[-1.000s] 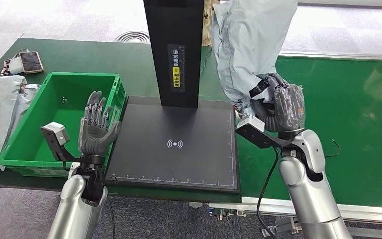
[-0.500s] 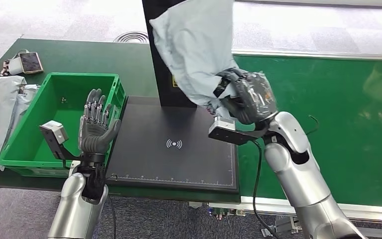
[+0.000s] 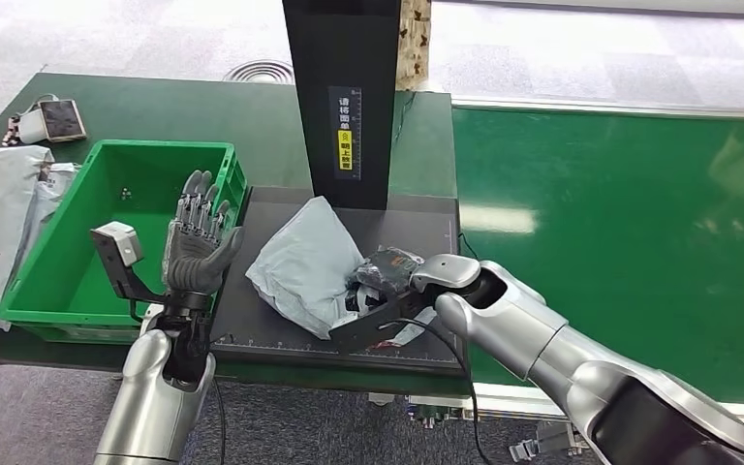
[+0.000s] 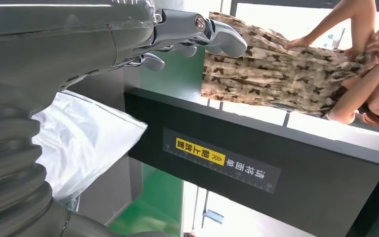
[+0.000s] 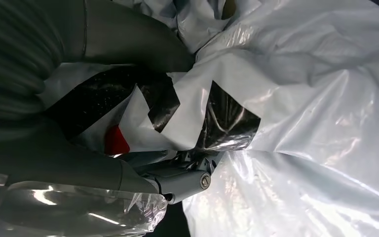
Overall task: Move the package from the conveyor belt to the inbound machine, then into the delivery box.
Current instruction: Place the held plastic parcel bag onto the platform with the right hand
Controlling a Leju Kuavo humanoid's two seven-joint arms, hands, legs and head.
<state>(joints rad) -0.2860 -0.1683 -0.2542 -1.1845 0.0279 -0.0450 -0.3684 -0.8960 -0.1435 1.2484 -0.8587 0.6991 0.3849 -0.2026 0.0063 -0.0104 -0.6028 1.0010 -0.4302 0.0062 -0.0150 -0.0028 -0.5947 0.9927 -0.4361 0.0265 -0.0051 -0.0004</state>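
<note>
A wide green conveyor belt (image 3: 630, 223) runs along the right, beside a black flat inbound machine platform (image 3: 417, 232) with an upright black column (image 3: 344, 87), and a green plastic crate (image 3: 77, 242) sits to the left on the desk (image 3: 155, 107). A crumpled pale grey plastic mailer package (image 3: 305, 266) lies on the platform, gripped at its near edge by the right hand (image 3: 383, 281). The left hand (image 3: 197, 242) is raised with fingers spread, holding nothing, between crate and platform.

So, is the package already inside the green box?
No, the package lies on the black scanner plate, beside the green box.
</note>
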